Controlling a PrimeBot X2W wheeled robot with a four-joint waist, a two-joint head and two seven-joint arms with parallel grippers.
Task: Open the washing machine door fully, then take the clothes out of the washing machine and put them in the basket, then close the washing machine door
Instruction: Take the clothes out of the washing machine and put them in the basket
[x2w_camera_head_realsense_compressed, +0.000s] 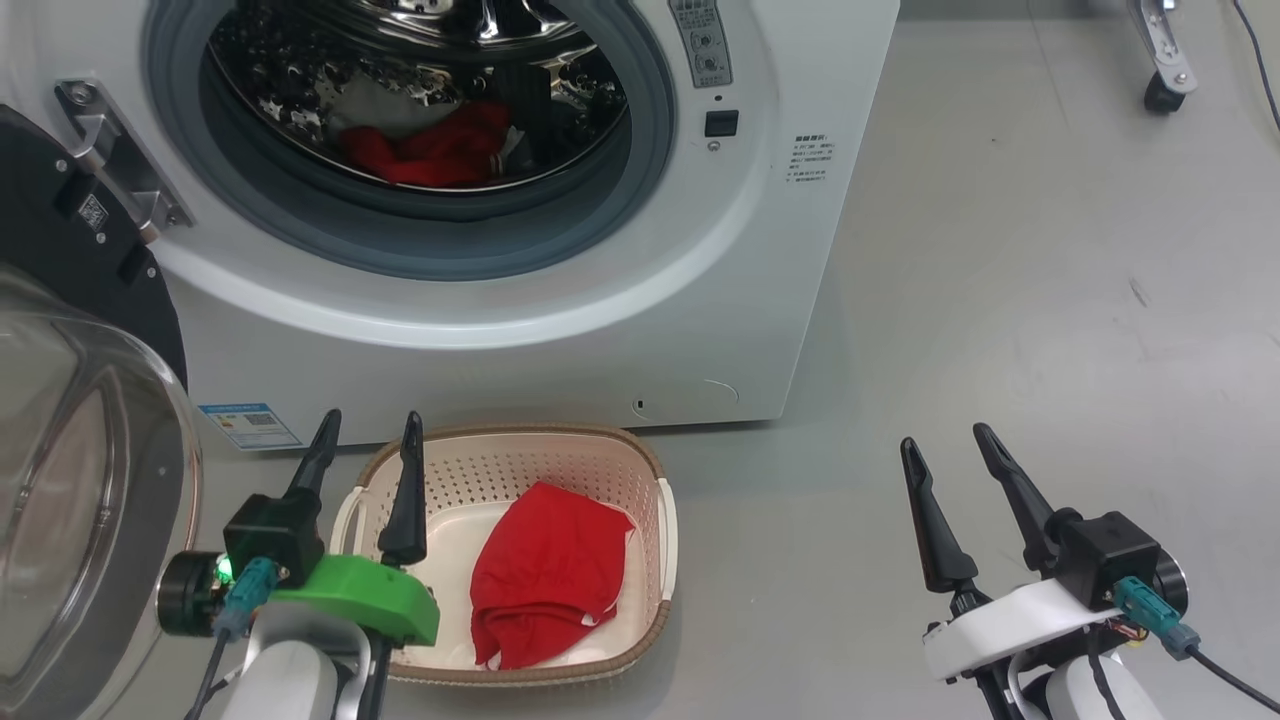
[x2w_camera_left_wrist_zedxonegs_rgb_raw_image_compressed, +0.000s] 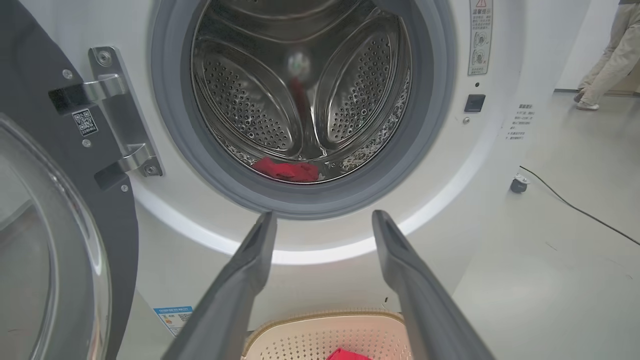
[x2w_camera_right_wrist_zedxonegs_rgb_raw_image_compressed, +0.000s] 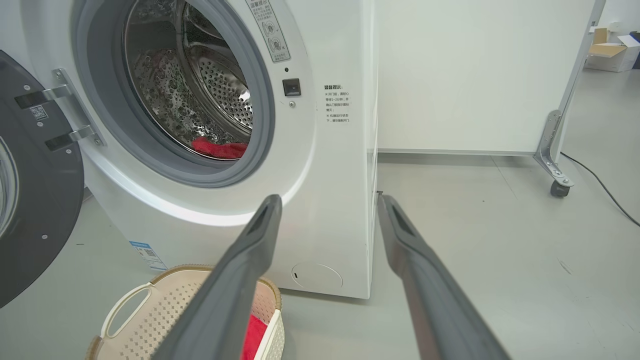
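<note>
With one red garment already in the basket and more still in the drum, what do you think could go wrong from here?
1. The red clothes lie low in the drum, behind the grey seal; a shallow reach may snag fabric there or leave a piece behind.
2. The open door stands close beside the left gripper; a sideways swing could bump it.
3. The left gripper hovers over the rim of the basket; lowering carelessly might shove the basket.
</note>
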